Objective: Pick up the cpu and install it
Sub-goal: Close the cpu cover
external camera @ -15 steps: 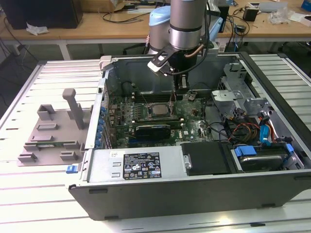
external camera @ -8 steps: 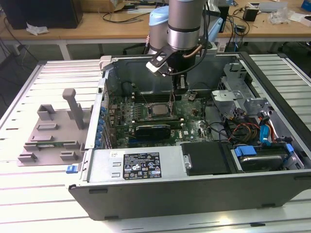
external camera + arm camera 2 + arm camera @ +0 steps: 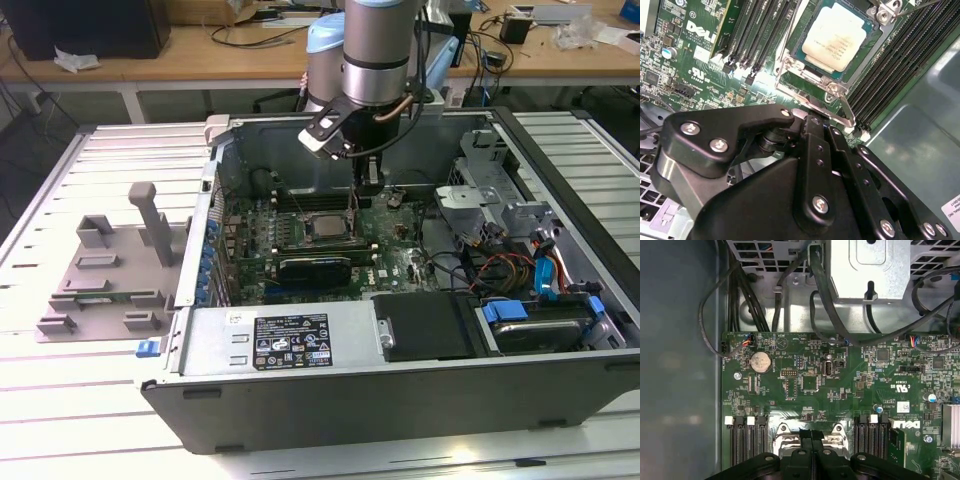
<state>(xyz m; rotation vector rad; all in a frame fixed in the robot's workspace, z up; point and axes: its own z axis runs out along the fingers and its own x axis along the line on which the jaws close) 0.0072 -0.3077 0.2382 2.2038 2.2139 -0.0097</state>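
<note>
Faintly printed cpu in metal-rimmed socket

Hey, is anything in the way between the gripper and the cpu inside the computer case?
Nothing visible does. The cpu already lies in its socket frame on the motherboard, its top uncovered. The gripper hangs above the frame's edge with only open air between.

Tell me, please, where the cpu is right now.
In the second wrist view the cpu sits in its metal-rimmed socket on the green motherboard, between two banks of memory slots.
</note>
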